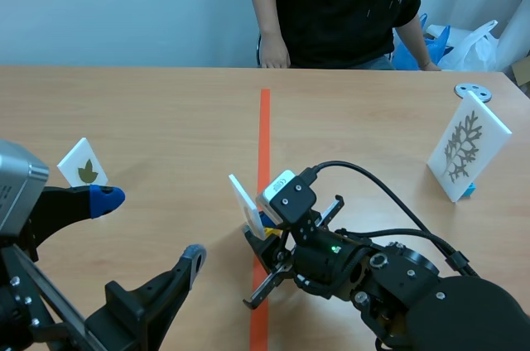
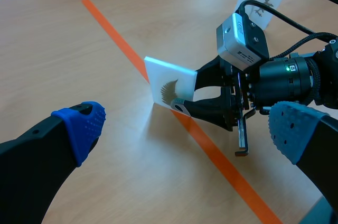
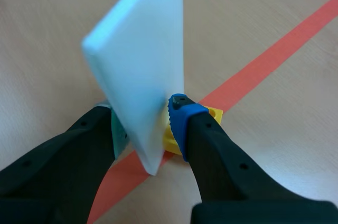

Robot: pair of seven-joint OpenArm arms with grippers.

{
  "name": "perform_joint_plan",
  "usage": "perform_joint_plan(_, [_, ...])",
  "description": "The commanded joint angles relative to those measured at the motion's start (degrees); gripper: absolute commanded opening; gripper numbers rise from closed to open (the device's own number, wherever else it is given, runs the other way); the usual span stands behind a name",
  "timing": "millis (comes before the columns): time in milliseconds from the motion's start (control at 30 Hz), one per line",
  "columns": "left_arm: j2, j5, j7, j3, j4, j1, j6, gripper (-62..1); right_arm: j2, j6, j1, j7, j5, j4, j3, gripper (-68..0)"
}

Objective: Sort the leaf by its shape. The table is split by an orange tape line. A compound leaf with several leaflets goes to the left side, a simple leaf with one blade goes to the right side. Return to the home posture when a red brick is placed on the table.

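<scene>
Scene view: the leaf card [image 1: 243,195] is clamped between the fingers of the right gripper [image 1: 258,223], directly over the orange tape line [image 1: 264,119]. The left gripper [image 1: 151,227] is held apart nearby.

Left wrist view: a feathery leaf [image 2: 169,89], probably compound, is seen. The left half of the table, ahead of the right gripper, is therefore judged the goal.

Right wrist view: the card is gripped low, beside its yellow base [image 3: 215,113].

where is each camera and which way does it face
Scene: between the arms, facing across the table to a person; both arms show.
Left wrist: left arm, facing the right gripper holding a card; open left gripper shows.
Right wrist: right arm, facing down at that card; own fingers clamp it.
All share card and tape.
</scene>
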Motion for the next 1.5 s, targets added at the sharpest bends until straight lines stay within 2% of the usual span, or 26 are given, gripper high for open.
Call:
perform_joint_plan(0, [0.0,-0.13,-1.05,-0.26,0.98,-0.02,-0.11,1.4,0.42,-0.02,0.85,1.6,0.42,1.55,0.5,-55.7])
perform_joint_plan(100, [0.0,-0.13,-1.05,-0.26,0.96,-0.02,-0.11,1.4,0.44,-0.02,0.83,2.75,0.42,1.81,0.5,-61.0])
perform_joint_plan(300, [0.0,-0.11,-1.05,-0.26,0.96,-0.02,-0.11,1.4,0.48,0.0,-0.28,4.0,0.42,4.74,2.45,-62.7])
perform_joint_plan(467, [0.0,0.07,-1.07,-0.26,0.96,-0.02,-0.11,1.4,1.7,0.02,-3.48,4.26,0.42,11.28,6.38,-62.7])
perform_joint_plan(700, [0.0,0.07,-1.07,-0.26,0.96,-0.02,-0.11,1.4,4.31,0.0,-10.49,4.02,0.55,21.84,14.8,-62.7])
perform_joint_plan(800, [0.0,0.07,-1.09,-0.26,0.96,-0.02,-0.11,1.4,5.57,0.04,-13.51,3.96,2.05,25.59,18.25,-62.7])
perform_joint_plan(933, [0.0,0.09,-1.27,-0.26,0.96,-0.04,-0.11,1.4,7.02,0.09,-17.31,2.93,6.82,28.68,23.19,-62.7])
perform_joint_plan(1233, [0.0,0.09,-1.46,-0.26,0.96,-0.04,-0.11,1.4,7.41,0.15,-20.13,-4.81,18.1,27.69,33.64,-62.7])
perform_joint_plan(1333, [0.0,0.09,-1.46,-0.26,0.96,-0.04,-0.11,1.4,7.41,-0.39,-19.06,-6.1,18.93,25.05,34.88,-62.7])
perform_joint_plan(1467, [-0.02,0.09,-1.46,-0.26,0.96,-0.04,-0.11,1.4,7.23,-0.5,-15.04,-6.23,18.93,17.57,34.88,-62.7])
